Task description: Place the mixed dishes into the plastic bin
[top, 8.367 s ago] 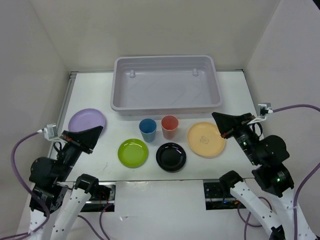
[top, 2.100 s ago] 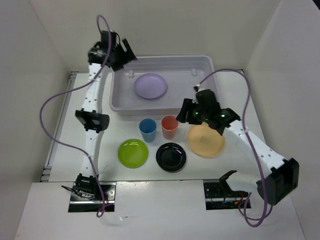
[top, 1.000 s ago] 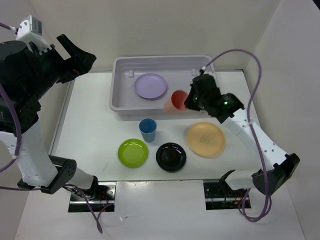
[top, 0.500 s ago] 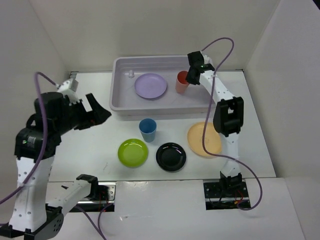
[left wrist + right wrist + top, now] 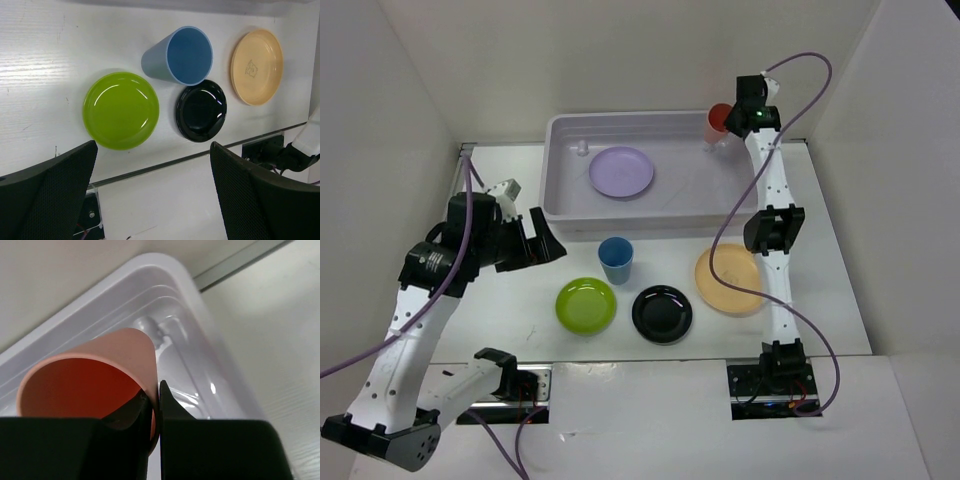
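My right gripper (image 5: 735, 125) is shut on the wall of the salmon-red cup (image 5: 719, 123), one finger inside it, holding it tilted above the far right corner of the plastic bin (image 5: 650, 217). In the right wrist view the cup (image 5: 90, 375) is pinched in the gripper (image 5: 155, 392) over the bin's corner (image 5: 150, 270). A lavender plate (image 5: 621, 171) lies in the bin. On the table sit the blue cup (image 5: 615, 259), lime green plate (image 5: 586, 305), black plate (image 5: 662, 313) and orange plate (image 5: 725, 280). My left gripper (image 5: 542, 245) hangs open and empty left of the blue cup (image 5: 182, 55).
The right arm stretches over the orange plate's right part and the bin's right end. White walls close in the table on three sides. Two black mounts sit at the near edge by the arm bases.
The right gripper carried the salmon-red cup from the bin's near wall across it to the far right corner. The left arm swung down and right toward the blue cup, still open.
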You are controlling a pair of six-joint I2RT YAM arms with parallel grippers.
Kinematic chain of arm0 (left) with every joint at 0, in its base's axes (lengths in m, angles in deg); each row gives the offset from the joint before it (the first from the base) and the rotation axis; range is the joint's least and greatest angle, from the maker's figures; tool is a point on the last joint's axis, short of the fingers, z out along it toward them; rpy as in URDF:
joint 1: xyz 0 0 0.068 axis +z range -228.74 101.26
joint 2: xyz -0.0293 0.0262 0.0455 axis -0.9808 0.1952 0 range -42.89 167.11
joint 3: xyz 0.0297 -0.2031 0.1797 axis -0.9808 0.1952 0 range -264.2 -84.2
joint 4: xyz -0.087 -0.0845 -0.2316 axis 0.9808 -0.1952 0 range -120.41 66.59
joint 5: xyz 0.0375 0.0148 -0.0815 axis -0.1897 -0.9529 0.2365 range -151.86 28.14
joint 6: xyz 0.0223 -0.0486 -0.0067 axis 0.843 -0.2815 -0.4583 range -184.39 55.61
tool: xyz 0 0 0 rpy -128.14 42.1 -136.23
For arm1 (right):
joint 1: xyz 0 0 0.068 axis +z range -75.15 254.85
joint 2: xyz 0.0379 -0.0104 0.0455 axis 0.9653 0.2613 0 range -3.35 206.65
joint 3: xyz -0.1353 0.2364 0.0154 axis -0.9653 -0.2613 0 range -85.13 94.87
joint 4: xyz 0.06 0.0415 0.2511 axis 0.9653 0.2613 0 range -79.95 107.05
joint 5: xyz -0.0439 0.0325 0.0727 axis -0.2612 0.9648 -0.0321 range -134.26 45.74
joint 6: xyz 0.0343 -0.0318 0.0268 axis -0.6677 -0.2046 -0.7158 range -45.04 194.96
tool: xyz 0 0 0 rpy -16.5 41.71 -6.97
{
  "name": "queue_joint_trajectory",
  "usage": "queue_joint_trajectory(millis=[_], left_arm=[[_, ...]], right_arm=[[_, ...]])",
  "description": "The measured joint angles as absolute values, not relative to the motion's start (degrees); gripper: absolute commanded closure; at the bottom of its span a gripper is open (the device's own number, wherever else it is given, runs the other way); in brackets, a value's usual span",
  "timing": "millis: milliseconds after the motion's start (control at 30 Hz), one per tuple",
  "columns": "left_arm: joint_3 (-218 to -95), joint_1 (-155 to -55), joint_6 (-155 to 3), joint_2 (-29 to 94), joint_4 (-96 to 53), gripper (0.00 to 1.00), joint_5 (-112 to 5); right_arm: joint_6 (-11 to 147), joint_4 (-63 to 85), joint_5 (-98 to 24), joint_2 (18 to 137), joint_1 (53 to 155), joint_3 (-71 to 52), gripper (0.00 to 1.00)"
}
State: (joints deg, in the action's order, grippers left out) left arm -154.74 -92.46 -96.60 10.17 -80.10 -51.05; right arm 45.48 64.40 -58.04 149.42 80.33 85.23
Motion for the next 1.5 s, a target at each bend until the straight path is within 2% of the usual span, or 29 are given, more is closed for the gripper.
queue_joint_trajectory(millis=[400,500,633,667,733,767,867,967,1067,1167,1367,1500], left_arm=[[-152.2,-94.2,-97.8,11.6,-77.9,0.0,-51.3],[-151.0,-95.2,-97.9,13.1,-77.6,0.0,-51.3],[-150.0,-96.7,-97.9,15.5,-76.4,0.0,-51.7],[-149.8,-97.1,-97.9,16.2,-76.0,0.0,-51.8],[-149.5,-97.7,-97.9,17.4,-75.2,0.0,-52.3],[-149.3,-98.0,-97.9,18.0,-75.0,0.0,-52.6],[-149.2,-98.9,-97.9,19.7,-73.9,0.0,-53.1],[-149.2,-100.0,-97.9,22.2,-72.4,0.0,-53.9],[-149.2,-101.2,-98.0,25.4,-70.7,0.03,-54.7],[-149.1,-102.5,-98.1,28.8,-69.1,0.08,-55.5],[-149.0,-105.0,-98.9,33.6,-65.9,0.09,-56.9],[-149.1,-106.0,-99.4,35.8,-63.6,0.19,-58.3]], right_arm=[[47.7,73.0,-58.4,155.7,79.0,90.9,1.0],[48.1,74.5,-58.7,156.6,79.0,91.2,0.95],[48.6,75.2,-58.9,156.9,79.0,91.5,0.69],[48.8,75.3,-58.9,156.9,79.0,91.6,0.56],[49.2,75.3,-58.8,156.9,79.0,91.6,0.45],[49.2,75.3,-58.7,156.9,79.0,91.6,0.32],[49.6,75.2,-57.9,156.9,79.0,91.6,0.14],[49.9,75.2,-57.0,156.8,79.1,91.6,0.06],[50.1,75.3,-56.7,156.2,79.2,91.6,0.0],[50.2,75.5,-56.7,154.2,79.2,91.6,0.0],[50.2,76.1,-56.1,145.4,79.2,91.6,0.0],[50.1,77.2,-55.9,136.0,79.3,91.6,0.0]])
